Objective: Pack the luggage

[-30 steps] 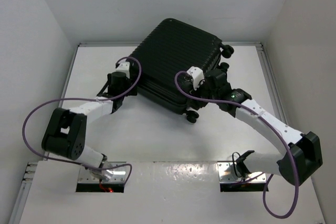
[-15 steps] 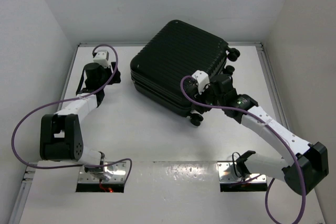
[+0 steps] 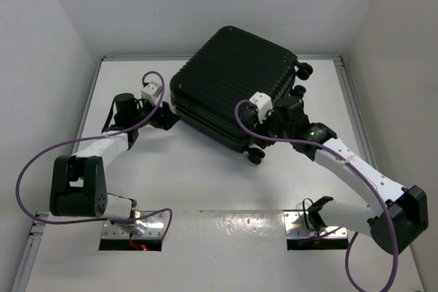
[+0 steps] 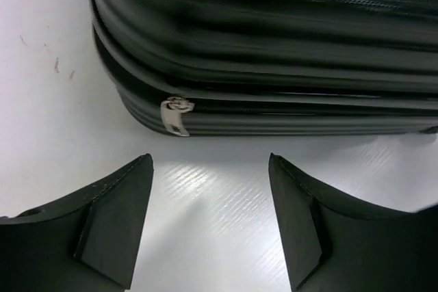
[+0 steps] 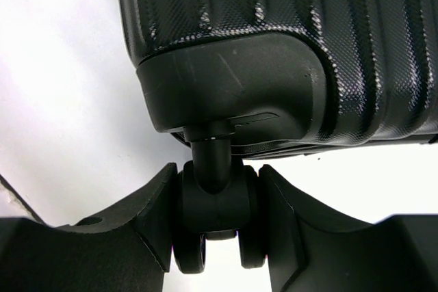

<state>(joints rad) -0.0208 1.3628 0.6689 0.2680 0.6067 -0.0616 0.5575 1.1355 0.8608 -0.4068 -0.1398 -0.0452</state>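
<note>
The luggage (image 3: 233, 87), a large black ribbed hard-shell suitcase, lies closed at the back middle of the white table. My left gripper (image 3: 168, 120) is low at its near-left corner, open, with nothing between the fingers. In the left wrist view the luggage (image 4: 274, 46) fills the top and its silver zipper pull (image 4: 176, 115) hangs just ahead of my left gripper (image 4: 210, 163). My right gripper (image 3: 268, 130) is at the suitcase's right side. In the right wrist view it (image 5: 217, 172) is shut on a small black wheel (image 5: 215, 203) under the shell's corner (image 5: 239, 80).
Three more wheels (image 3: 304, 70) (image 3: 299, 90) (image 3: 254, 157) stick out on the suitcase's right side. White walls close in the table (image 3: 191, 176) on the left, back and right. Purple cables (image 3: 41, 148) loop off both arms.
The suitcase shifted right and turned slightly during the first half second, then stayed. My left arm swung out to the left and came back to the suitcase's left corner. The right grip is unchanged.
</note>
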